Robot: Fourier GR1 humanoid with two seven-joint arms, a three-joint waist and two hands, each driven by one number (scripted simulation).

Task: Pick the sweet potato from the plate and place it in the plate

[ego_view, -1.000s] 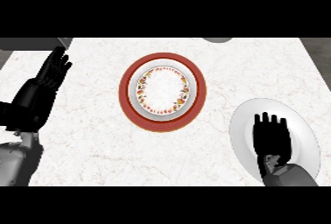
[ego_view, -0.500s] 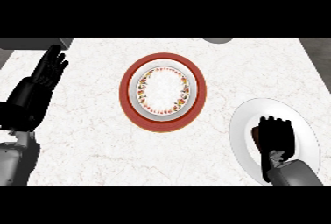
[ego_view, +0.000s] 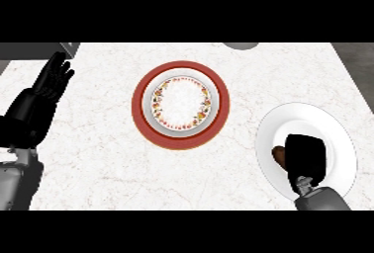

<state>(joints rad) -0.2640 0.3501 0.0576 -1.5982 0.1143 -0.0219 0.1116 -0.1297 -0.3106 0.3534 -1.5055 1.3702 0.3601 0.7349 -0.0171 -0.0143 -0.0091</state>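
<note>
The sweet potato [ego_view: 278,154] lies on the white plate [ego_view: 292,118] at the right side of the table [ego_view: 95,148]. Only a small brown bit of it shows at the left edge of the right hand [ego_view: 305,155], so I cannot tell which way it points or how its long side runs. The right hand sits on top of it with its fingers bent down over it. Half a second ago this hand was a bit higher on the plate with its fingers more spread; now it has closed in and looks like one dark block. The red plate with the flower ring [ego_view: 180,104] sits in the middle of the table. The left hand [ego_view: 51,81] rests at the left edge, fingers straight and close together, much as before.
</note>
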